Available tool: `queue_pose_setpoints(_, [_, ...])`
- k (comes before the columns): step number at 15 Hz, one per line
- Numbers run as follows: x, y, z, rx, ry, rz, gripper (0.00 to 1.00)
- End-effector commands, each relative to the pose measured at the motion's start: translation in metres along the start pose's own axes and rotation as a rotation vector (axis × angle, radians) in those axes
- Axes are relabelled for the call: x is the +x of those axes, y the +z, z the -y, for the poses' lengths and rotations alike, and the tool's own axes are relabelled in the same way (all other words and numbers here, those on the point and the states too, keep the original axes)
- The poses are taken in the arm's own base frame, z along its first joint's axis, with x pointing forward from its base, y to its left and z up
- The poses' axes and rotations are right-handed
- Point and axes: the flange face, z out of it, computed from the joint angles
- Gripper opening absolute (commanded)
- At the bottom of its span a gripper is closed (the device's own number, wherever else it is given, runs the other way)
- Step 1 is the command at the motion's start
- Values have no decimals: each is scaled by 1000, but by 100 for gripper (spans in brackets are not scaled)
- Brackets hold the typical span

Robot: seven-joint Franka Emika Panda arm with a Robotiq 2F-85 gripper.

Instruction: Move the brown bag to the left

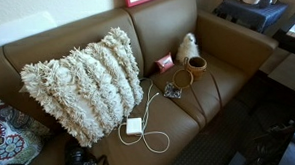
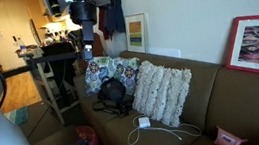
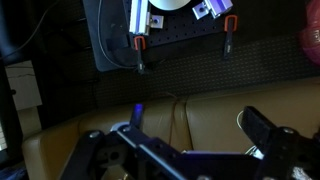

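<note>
The brown bag (image 1: 195,63) is a small round tan bucket with a dark mouth. It stands on the right seat cushion of the brown couch (image 1: 226,39), and its thin hoop handle (image 1: 180,78) lies in front of it. My gripper (image 2: 89,48) hangs from the arm high above the couch's middle. In the wrist view my gripper (image 3: 190,148) is open and empty, with only brown couch leather between its fingers. Only the bag's thin strap shows in the wrist view.
A big shaggy cream pillow (image 1: 82,83) leans on the couch back, also in an exterior view (image 2: 163,93). A white plush item (image 1: 187,46) and a small pink box (image 1: 165,63) sit right behind the bag. A white charger with cable (image 1: 135,125) lies mid-seat. A patterned cushion (image 2: 107,73) and a dark bag (image 2: 110,93) sit at the far end.
</note>
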Motion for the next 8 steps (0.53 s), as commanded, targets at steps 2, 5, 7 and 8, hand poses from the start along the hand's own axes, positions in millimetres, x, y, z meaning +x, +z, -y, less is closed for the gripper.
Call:
queue_pose_setpoints(2, [1,-1,0,-1,24,-20,100])
queue_pose_setpoints(5, [2,-2,0,8,83,-40,100])
queue_pose_setpoints(7, [2,-3,0,21,148,-41,100])
queue_pose_setpoints(8, [2,-3,0,30,192,-47,100])
